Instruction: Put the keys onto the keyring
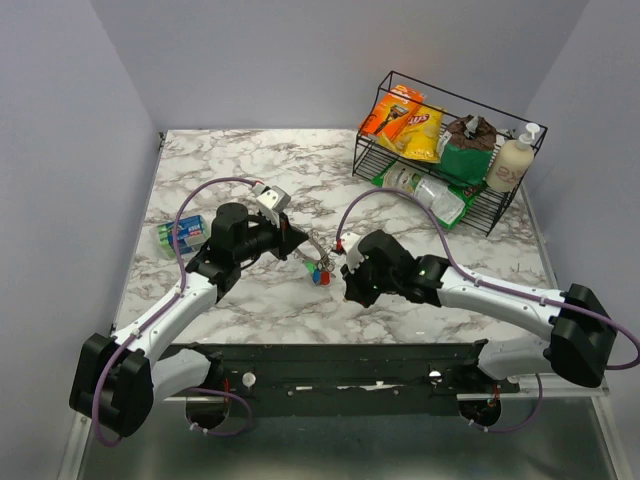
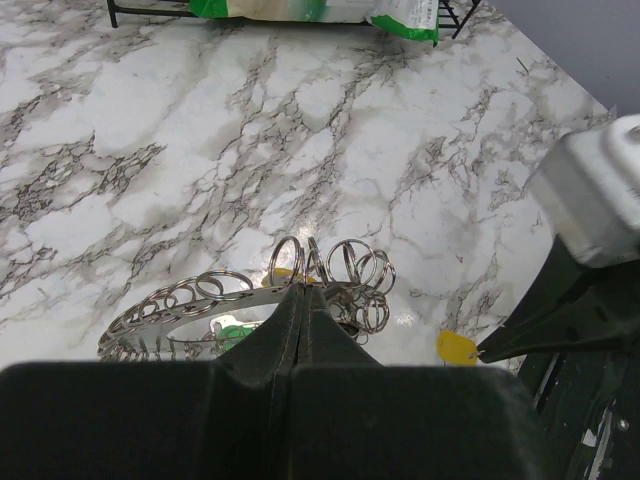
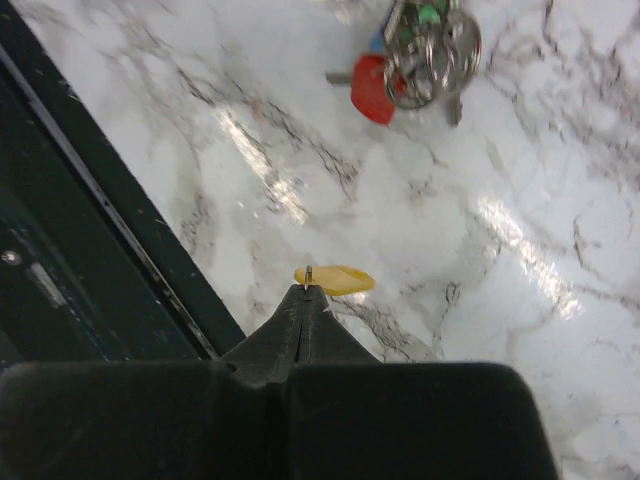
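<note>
Looking across the bench, I can see the left gripper [image 2: 303,292] has its fingers pressed tight together on the rim of the keyring [image 2: 180,300]. It holds that big beaded loop out roughly level, well above the marble table [image 1: 230,165], about the middle of it. Opposite, the right gripper [image 3: 306,292] is pinched shut too, with the yellow key [image 3: 335,279] caught at the very tips. Only the key's head shows, so I can't make out how its blade or hole sits. From the left wrist view the yellow key is near the ring's right side, close to it but not touching.

As for progress, I'd say the job is well under way. A red key [image 3: 372,88], a green key [image 2: 235,332] and a blue key [image 1: 315,278] are bunched up with the small split rings right at the keyring. They look to be hanging from it already, though the tangle is too tight for me to swear each one is truly threaded. I can't find a black one anywhere. The yellow key is the one plainly off the ring. What's left, to my eye, is bringing it across and working it onto the loop, which looks fiddly with something that small and a ring that could swing in the grip
</note>
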Robot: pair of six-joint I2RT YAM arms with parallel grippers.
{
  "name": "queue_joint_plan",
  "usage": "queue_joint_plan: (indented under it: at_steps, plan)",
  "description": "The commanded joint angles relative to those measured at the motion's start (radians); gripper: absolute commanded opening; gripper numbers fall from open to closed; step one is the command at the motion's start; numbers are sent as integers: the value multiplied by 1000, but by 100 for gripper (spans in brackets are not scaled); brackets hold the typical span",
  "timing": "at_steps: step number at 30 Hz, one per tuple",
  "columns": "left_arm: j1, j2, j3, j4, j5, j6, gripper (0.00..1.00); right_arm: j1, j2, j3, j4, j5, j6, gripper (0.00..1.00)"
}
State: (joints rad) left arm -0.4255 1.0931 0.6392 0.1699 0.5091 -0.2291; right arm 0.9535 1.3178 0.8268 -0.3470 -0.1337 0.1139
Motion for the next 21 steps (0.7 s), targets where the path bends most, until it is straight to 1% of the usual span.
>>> queue_joint_plan:
  at_steps: [1,3,4,8,14,21]
  plan:
    - [-2,-44,8,-23,-11,-6,0,-24,-74,80,3,-96,-78,0]
    - [-4,-58,10,-32,-15,-1,0,-38,-98,86,9,-122,-95,1]
    - [-4,-62,11,-44,-17,2,0,-50,-121,89,9,-154,-129,1]
    - [-7,-85,20,-69,-26,7,0,-76,-179,87,9,-190,-204,0]
    - [-18,-124,24,-96,-34,7,0,-119,-270,67,42,-192,-220,1]
    - [-44,-121,20,-128,-53,7,0,-141,-308,40,54,-179,-223,0]
